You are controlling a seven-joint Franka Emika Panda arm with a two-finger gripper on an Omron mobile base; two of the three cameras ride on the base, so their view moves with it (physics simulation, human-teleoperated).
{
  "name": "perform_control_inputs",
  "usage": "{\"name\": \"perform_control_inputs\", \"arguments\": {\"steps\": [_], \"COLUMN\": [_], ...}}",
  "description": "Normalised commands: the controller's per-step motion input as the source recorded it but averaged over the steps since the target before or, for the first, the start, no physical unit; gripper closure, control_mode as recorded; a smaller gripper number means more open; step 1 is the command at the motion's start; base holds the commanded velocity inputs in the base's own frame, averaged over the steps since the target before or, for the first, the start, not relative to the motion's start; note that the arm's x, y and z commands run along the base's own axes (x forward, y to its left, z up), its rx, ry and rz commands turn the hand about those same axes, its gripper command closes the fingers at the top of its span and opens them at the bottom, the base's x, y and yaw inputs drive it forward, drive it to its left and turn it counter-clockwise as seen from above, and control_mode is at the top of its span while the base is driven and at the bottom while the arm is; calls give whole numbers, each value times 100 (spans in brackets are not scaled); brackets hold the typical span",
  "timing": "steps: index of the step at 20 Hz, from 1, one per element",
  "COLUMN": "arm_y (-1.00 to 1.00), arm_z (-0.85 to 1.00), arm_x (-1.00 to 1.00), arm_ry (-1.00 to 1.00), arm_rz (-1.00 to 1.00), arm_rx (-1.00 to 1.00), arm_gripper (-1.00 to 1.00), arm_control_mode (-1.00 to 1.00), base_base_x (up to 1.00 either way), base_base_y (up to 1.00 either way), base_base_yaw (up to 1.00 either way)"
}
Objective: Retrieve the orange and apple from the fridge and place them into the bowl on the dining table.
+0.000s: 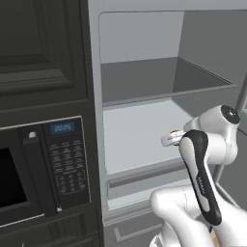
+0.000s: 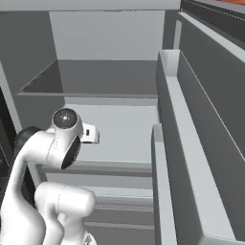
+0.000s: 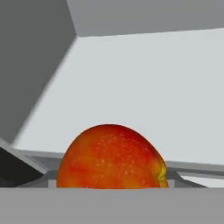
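- A dark cabinet door (image 1: 38, 48) stands at the far left of the left base view.
- Below it is the black microwave (image 1: 43, 169), whose small lit clock (image 1: 63, 128) sits above a keypad.
- Just right of the microwave the fridge (image 1: 137, 140) stands open, pale grey inside.
- A grey shelf (image 1: 159, 79) runs across the upper part of the fridge, with a paler compartment under it and a drawer front (image 1: 140, 183) lower down.
- I see nothing lying on that shelf or in the compartment below it, in either base view.
- My arm (image 1: 200, 169) rises in front of the fridge at the lower right of the left base view. It is bent at a white joint, and its end points in toward the middle compartment.
- In the right base view the arm stands at the lower left, level with the same compartment.
- To the right in that view is the fridge door (image 2: 201, 143), swung wide, its long grey bins running toward the camera.
- The apple (image 3: 111, 157) sits very close at the bottom centre of my hand view. It is red-orange with a yellow patch on its right edge.
- Behind the apple are the fridge's pale floor and a grey ledge.
- My claw: the fingers are closed on the apple.
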Motion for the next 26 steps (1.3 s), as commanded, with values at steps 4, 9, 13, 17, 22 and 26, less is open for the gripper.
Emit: {"name": "perform_control_inputs", "arguments": {"steps": [4,9,13,17,22,26], "arm_y": [0,0,0,0,0,0], "arm_z": [12,0,0,0,0,0], "arm_x": [-34,0,0,0,0,0], "arm_ry": [2,0,0,0,0,0], "arm_rz": [4,0,0,0,0,0], "arm_rx": [0,0,0,0,0,0], "arm_gripper": [100,100,100,100,100,100], "arm_control_mode": [100,100,100,100,100,100], "base_base_x": [-45,-100,-100,-100,-100,-99], "base_base_y": [0,0,0,0,0,1], "base_base_yaw": [5,7,5,24,39,61]}}
